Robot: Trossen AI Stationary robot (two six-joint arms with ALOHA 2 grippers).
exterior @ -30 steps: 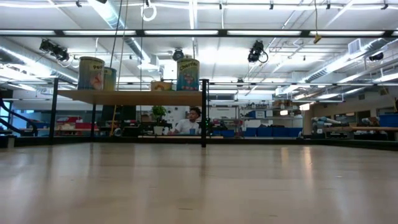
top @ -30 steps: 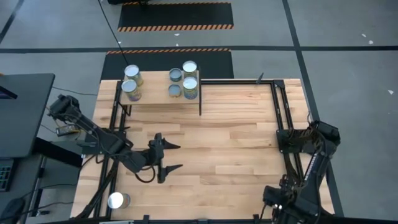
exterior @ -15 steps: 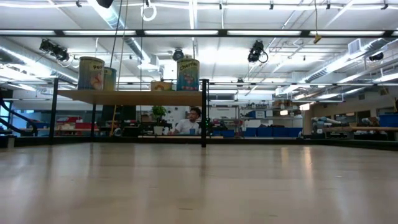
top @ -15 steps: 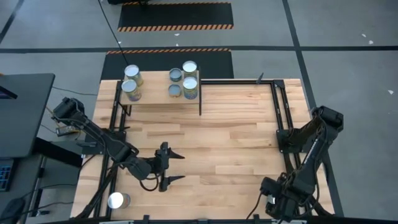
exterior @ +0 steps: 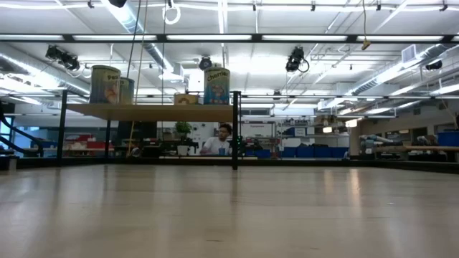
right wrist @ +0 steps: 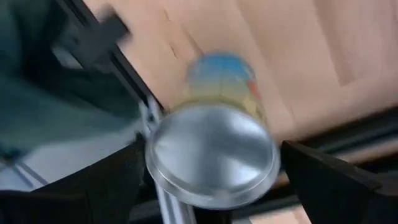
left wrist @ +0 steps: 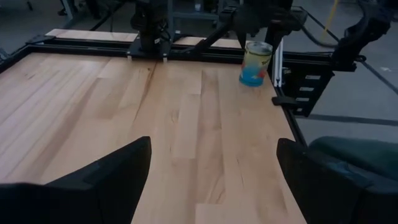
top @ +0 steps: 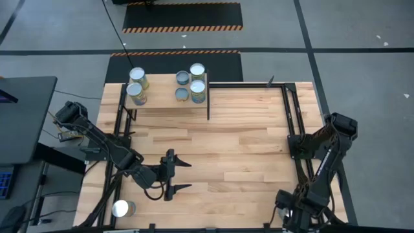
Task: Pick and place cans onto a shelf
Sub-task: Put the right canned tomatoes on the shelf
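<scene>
Pale butcher-block counter (top: 239, 136) filled the overhead view, and on the light wooden shelf with thin black legs (top: 162, 97) at its far edge stood six small silver-topped, yellow-green cans (top: 198, 91). Left claw (top: 177, 175) hovered over the near-left boards, released and empty, near a seventh can (top: 122, 208) at the near-left corner. Right claw (right wrist: 208, 186), fingers spread wide and gripping nothing, hung just above another silver-topped can (right wrist: 212, 155) by the black frame rail (right wrist: 155, 118).

We lose the right gripper (top: 294, 220) at the high view's bottom edge. In its wrist view a can (right wrist: 214, 155) is smeared by blur — its label unreadable. The low view shows neither arm, but large words on some can labels on the shelf (exterior: 154, 111) can be read.
</scene>
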